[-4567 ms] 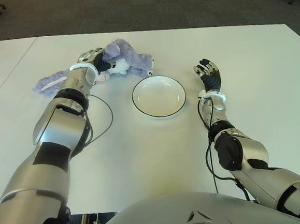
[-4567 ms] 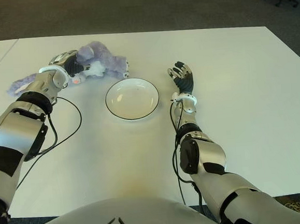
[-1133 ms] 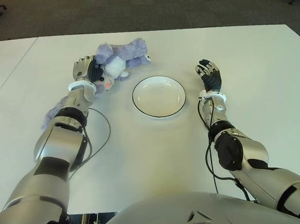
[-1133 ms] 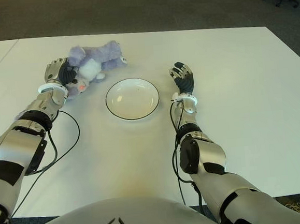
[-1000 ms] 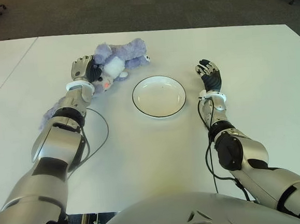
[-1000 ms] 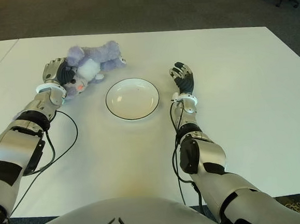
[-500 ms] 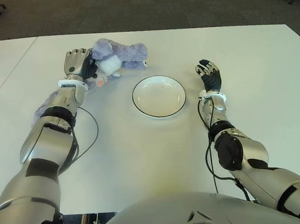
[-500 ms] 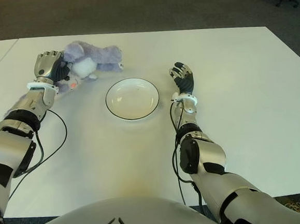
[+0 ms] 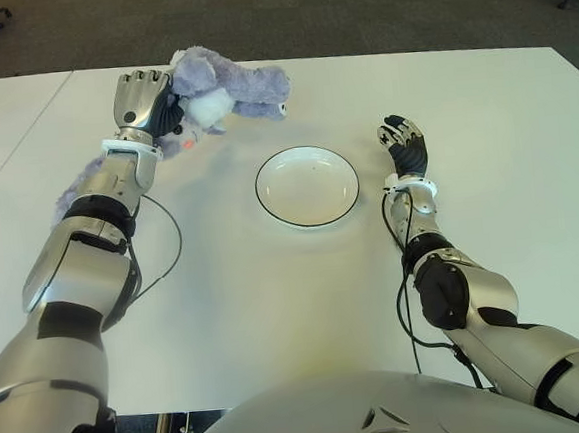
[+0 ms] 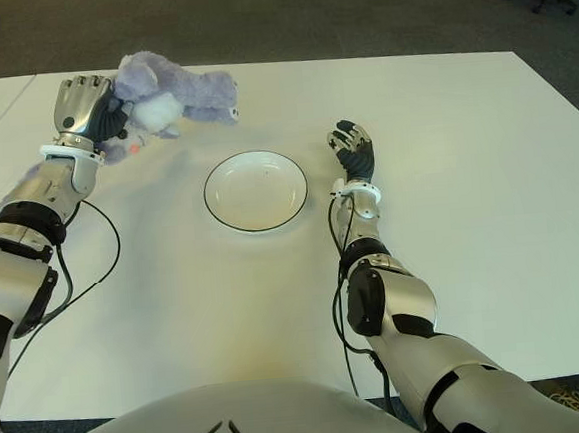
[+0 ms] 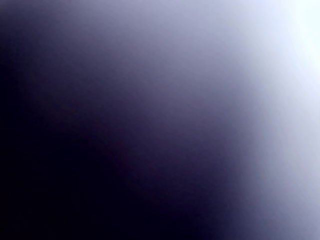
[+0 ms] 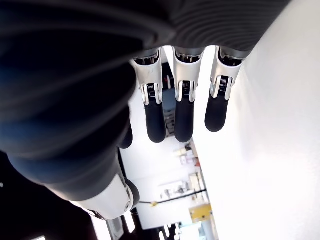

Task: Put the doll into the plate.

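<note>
A purple plush doll (image 9: 227, 84) is held by the left hand (image 9: 141, 100), fingers curled around its white muzzle end, above the white table (image 9: 274, 278), far-left of the empty plate (image 9: 307, 186). The doll is judged soft, light and floppy; a mid-body grip would limit dangling. The right hand (image 9: 403, 147) shows right of the plate, fingers spread.

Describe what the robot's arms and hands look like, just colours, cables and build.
Both arms have glossy silver shells with black joint sections and black cables looping from forearm to wrist. The left hand has a silver metallic back above a white wrist ring. The right hand has black fingers with silver knuckle links and a white wrist cuff.
</note>
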`<state>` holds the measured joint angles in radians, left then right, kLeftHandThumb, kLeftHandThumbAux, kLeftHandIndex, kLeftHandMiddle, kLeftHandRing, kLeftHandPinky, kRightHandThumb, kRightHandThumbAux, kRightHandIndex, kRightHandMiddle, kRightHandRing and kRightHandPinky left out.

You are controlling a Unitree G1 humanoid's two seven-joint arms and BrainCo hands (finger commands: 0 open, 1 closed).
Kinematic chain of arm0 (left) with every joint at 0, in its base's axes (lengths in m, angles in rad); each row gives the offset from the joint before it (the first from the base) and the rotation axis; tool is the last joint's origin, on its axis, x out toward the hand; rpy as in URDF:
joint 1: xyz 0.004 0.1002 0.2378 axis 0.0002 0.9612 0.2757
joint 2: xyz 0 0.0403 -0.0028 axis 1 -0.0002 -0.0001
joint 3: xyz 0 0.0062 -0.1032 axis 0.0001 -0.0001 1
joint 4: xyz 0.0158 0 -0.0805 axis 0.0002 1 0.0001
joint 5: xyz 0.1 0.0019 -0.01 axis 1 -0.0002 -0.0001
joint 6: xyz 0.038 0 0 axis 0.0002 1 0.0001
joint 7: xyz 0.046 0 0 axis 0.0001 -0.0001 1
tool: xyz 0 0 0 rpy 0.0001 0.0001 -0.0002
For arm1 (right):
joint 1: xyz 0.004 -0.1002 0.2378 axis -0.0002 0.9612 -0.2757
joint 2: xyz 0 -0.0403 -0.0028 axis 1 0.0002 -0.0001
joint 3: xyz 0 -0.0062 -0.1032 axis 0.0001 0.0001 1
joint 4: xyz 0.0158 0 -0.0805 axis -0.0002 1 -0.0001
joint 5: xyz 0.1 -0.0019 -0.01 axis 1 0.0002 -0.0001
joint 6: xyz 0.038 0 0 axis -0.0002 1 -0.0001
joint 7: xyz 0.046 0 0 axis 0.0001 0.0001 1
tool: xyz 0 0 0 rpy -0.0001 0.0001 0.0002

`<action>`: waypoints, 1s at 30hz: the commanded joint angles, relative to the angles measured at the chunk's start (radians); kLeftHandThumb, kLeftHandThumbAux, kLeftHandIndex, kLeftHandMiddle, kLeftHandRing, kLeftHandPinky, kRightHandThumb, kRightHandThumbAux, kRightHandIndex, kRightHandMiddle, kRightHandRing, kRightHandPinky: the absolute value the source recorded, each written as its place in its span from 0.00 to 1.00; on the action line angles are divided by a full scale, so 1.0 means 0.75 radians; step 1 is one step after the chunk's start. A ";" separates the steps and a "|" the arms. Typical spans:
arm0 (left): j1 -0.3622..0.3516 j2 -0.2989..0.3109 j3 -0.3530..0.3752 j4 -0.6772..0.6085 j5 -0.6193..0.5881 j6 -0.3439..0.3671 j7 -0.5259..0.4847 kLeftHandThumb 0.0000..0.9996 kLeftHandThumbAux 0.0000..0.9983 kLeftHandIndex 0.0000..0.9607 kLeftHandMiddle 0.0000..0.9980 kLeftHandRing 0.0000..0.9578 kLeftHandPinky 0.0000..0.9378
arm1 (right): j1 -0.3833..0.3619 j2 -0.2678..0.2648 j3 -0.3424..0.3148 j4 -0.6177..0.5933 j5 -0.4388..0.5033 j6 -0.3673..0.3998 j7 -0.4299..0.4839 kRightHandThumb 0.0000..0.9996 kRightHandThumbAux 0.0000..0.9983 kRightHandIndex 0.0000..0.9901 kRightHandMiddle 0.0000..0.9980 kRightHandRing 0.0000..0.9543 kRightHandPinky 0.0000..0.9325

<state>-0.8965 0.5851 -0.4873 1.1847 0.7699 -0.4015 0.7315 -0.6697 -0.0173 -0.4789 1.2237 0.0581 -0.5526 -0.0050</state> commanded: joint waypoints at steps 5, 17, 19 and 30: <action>-0.067 -0.001 -0.006 -0.064 0.021 -0.019 0.013 0.75 0.69 0.46 0.86 0.88 0.87 | 0.304 0.070 -0.017 0.185 0.021 0.179 -0.037 0.44 0.87 0.28 0.24 0.23 0.24; -0.112 -0.007 -0.006 -0.142 0.029 -0.021 -0.011 0.75 0.69 0.46 0.84 0.87 0.87 | 0.304 0.067 -0.010 0.186 0.013 0.179 -0.044 0.45 0.87 0.28 0.25 0.24 0.24; -0.123 -0.008 -0.013 -0.153 0.041 -0.015 -0.008 0.75 0.69 0.46 0.86 0.88 0.89 | 0.304 0.068 -0.010 0.186 0.014 0.178 -0.044 0.45 0.87 0.28 0.25 0.24 0.24; -0.091 -0.021 0.007 -0.353 0.001 -0.024 -0.170 0.75 0.69 0.46 0.86 0.87 0.88 | 0.303 0.067 -0.006 0.187 0.014 0.186 -0.048 0.45 0.87 0.28 0.24 0.23 0.22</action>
<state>-0.9609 0.5848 -0.4850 1.0182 0.7763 -0.4155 0.6971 -0.6697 -0.0180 -0.4712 1.2237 0.0562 -0.5526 -0.0139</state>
